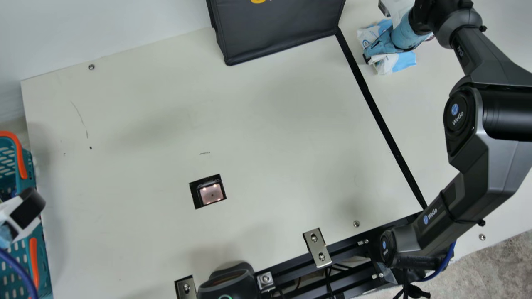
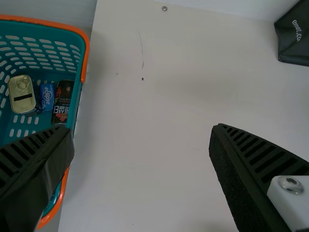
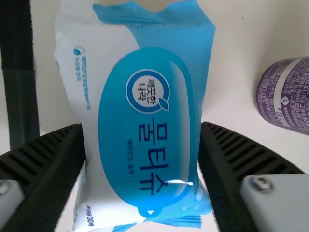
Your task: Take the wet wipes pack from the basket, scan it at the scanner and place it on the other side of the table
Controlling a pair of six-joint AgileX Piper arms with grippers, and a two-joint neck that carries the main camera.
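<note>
Right gripper [image 1: 405,37] of mine is opening above the wet wipes pack [image 3: 145,121], which it does not hold; in my right wrist view the pack shows between its two ribbed fingers. In the main view, it is at the far right part of the table [image 1: 266,120], past the black strip [image 1: 384,124] from the scanner [image 1: 211,192]. The pack's blue and white printed face is turned toward my right wrist camera; whether its underside touches the table I cannot tell. Near it, apart from the finger on that side, is a purple-labelled container [image 3: 285,96], and the black strip runs along the pack's other side. My left gripper [image 1: 25,211] has its fingers spread wide with nothing between them; in the main view it overlaps the teal basket [image 2: 72,41] at the left edge, and in my left wrist view one finger covers part of the basket's rim while the other is in front of pale tabletop. Inside that orange-rimmed basket are a gold-topped can [image 2: 21,94], a small blue packet [image 2: 47,96] and a dark package [image 2: 63,101], side by side. The scanner's lit window is set in the tabletop between the basket and the black strip. Toward the far edge is a dark fabric bag [image 1: 278,29], on the scanner's side of the strip.
</note>
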